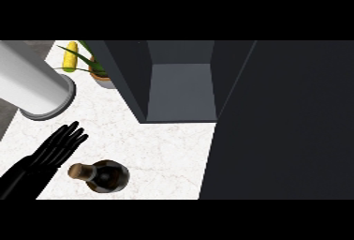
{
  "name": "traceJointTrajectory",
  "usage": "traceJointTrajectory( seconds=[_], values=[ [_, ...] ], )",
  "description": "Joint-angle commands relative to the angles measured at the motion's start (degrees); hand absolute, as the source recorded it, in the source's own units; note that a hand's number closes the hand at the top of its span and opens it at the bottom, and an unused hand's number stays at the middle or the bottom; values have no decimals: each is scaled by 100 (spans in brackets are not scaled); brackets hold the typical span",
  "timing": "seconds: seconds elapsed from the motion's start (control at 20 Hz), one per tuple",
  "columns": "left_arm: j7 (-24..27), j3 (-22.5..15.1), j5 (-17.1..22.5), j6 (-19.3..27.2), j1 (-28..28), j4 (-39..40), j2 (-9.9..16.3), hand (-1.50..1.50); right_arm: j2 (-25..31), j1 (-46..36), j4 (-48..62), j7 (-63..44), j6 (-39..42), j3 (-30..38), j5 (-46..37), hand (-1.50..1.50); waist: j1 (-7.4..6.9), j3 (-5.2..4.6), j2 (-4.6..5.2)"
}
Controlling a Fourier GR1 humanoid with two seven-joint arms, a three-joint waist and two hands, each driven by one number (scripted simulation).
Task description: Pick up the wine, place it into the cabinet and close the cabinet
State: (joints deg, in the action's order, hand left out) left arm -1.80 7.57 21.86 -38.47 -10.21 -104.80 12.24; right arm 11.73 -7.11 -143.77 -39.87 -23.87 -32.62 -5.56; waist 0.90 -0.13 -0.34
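The wine bottle (107,176) stands on the white marble counter (166,150) near its front edge; it is dark, seen from above, with a brown cork top (81,171). My left hand (56,147) lies just left of and behind the bottle, fingers straight and pointing away from me, apart from the bottle. The dark grey cabinet (181,89) stands open at the back, its inside shelf bare. Its door (283,122) fills the right side of the view. My right hand does not show.
A large white cylinder (34,86) stands at the back left. Behind it are a potted green plant (102,75) and a yellow corn cob (70,57). The open door blocks the counter's right side.
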Motion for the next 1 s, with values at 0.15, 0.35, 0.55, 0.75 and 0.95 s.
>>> traceJointTrajectory(
  seconds=[0.15,0.35,0.55,0.75,0.95],
  values=[
    [565,212,-431,-312,106,762,63,-150,285,0,-942,-455,-89,-8,-721,-150,-18,4,10],
    [1280,125,-1096,-480,-32,1232,-98,-150,317,366,-981,-58,-147,-350,-660,-150,-27,8,9],
    [1546,398,-1284,-413,921,2464,116,-150,414,283,-853,9,-233,-345,-653,-150,51,4,21],
    [2256,114,-2062,-252,778,2847,-115,-150,377,-43,-750,-270,-340,-289,-682,-150,-8,2,22],
    [2885,71,-2489,71,917,3400,-210,-150,594,324,-1006,-76,-419,-435,-676,-150,25,3,16]
  ],
)
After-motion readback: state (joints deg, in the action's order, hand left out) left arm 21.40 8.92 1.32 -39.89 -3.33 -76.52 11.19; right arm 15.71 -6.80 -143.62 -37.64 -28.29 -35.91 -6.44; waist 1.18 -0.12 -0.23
